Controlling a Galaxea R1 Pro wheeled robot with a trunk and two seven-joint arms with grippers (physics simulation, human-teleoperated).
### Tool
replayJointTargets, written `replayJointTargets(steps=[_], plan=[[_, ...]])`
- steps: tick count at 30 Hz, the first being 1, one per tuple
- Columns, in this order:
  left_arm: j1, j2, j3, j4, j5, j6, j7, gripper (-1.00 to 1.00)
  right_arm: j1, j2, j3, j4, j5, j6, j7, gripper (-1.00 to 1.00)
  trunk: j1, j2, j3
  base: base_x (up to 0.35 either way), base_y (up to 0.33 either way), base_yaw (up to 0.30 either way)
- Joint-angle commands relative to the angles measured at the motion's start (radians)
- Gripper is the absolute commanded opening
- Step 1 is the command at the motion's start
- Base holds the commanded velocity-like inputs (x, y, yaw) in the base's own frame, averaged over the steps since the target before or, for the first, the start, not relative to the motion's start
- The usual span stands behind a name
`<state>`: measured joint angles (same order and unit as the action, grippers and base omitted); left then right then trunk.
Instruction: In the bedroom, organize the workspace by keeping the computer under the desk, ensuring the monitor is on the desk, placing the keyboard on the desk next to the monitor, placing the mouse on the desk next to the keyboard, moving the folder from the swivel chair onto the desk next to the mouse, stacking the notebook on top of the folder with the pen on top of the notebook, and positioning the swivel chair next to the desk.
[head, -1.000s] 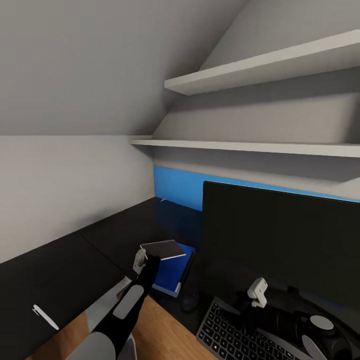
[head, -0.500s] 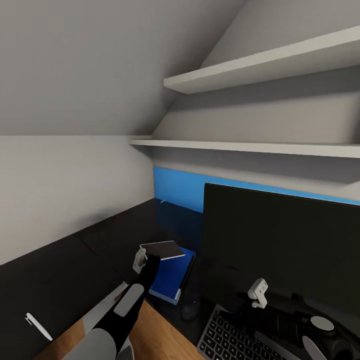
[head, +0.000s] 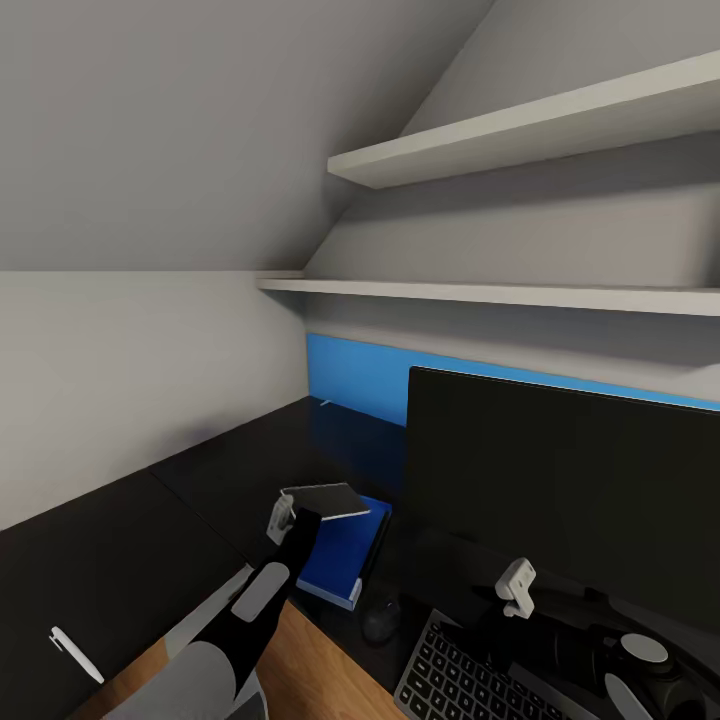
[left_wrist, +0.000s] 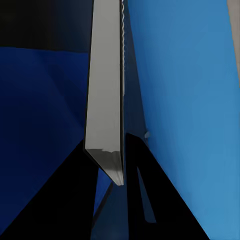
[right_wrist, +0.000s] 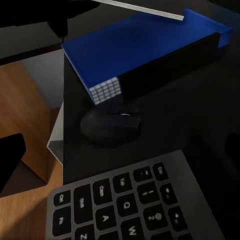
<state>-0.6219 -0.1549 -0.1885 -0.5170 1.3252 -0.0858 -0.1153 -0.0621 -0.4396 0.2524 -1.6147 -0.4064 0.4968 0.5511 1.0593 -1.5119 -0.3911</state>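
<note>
While notebook is carried level above folder, left gripper jaws are seen closed on its near edge, ready for stacking. Folder is placed on table, mouse at its 5 o'clock, keyboard beyond. Pen is left at 9 o'clock, to be stacked last. Right gripper jaw state cannot be told.

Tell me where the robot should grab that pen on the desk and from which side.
Grip the pen around the middle of its thin barrel, coming straight down from above with the fingers across its width. It lies flat on the black desk, apart from the other items, so a side approach would likely just roll it.
</note>
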Motion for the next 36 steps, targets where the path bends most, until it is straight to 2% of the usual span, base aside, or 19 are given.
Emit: replayJointTargets(steps=[1,4,9,15,19,24,29,32,34,36], plan=[[-0.002,0.002,-0.007,0.002,0.009,-0.006,-0.005,-1.0,-0.001,-0.001,0.001,-0.001,-0.009,0.008,-0.002,1.0,0.0,-0.001,-0.001,0.0,0.0,0.0],[-0.004,0.003,-0.012,0.007,0.01,-0.004,-0.044,-1.0,-0.001,-0.001,0.001,-0.001,-0.009,0.008,-0.002,1.0,0.008,-0.015,-0.007,0.0,0.0,0.0],[-0.005,0.003,-0.014,0.009,0.009,-0.007,-0.068,-1.0,-0.001,-0.001,0.001,-0.001,-0.009,0.008,-0.002,1.0,0.027,-0.05,-0.023,0.0,0.0,0.0],[-0.003,0.003,-0.014,0.002,0.009,-0.016,-0.066,-1.0,0.0,-0.001,0.001,-0.001,-0.009,0.008,-0.003,1.0,0.038,-0.071,-0.033,0.0,0.0,0.0],[0.0,0.002,-0.015,-0.005,0.009,-0.062,-0.062,-1.0,0.001,0.0,0.002,-0.001,-0.009,0.008,-0.003,1.0,0.054,-0.099,-0.045,0.0,0.0,0.0],[0.016,-0.001,-0.017,-0.062,0.009,-0.088,-0.03,-1.0,0.001,0.002,0.003,-0.001,-0.007,0.008,-0.003,1.0,0.054,-0.099,-0.045,0.0,0.0,0.0],[0.048,-0.003,-0.051,-0.12,-0.02,-0.106,0.038,-1.0,0.001,0.003,0.003,-0.001,-0.004,0.01,-0.003,1.0,0.069,-0.127,-0.058,0.0,0.0,0.0],[0.051,-0.013,-0.088,-0.13,-0.026,-0.114,0.067,-1.0,0.001,0.002,0.002,-0.001,-0.003,0.014,-0.002,1.0,0.08,-0.148,-0.067,0.0,0.0,0.0],[0.05,-0.017,-0.129,-0.141,-0.022,-0.122,0.08,-1.0,0.001,0.002,-0.001,-0.001,-0.003,0.016,-0.002,1.0,0.088,-0.162,-0.073,0.0,0.0,0.0],[0.05,-0.019,-0.154,-0.153,-0.018,-0.13,0.092,-1.0,0.001,0.002,-0.003,-0.001,-0.003,0.017,-0.002,1.0,0.096,-0.176,-0.08,0.0,0.0,0.0]])
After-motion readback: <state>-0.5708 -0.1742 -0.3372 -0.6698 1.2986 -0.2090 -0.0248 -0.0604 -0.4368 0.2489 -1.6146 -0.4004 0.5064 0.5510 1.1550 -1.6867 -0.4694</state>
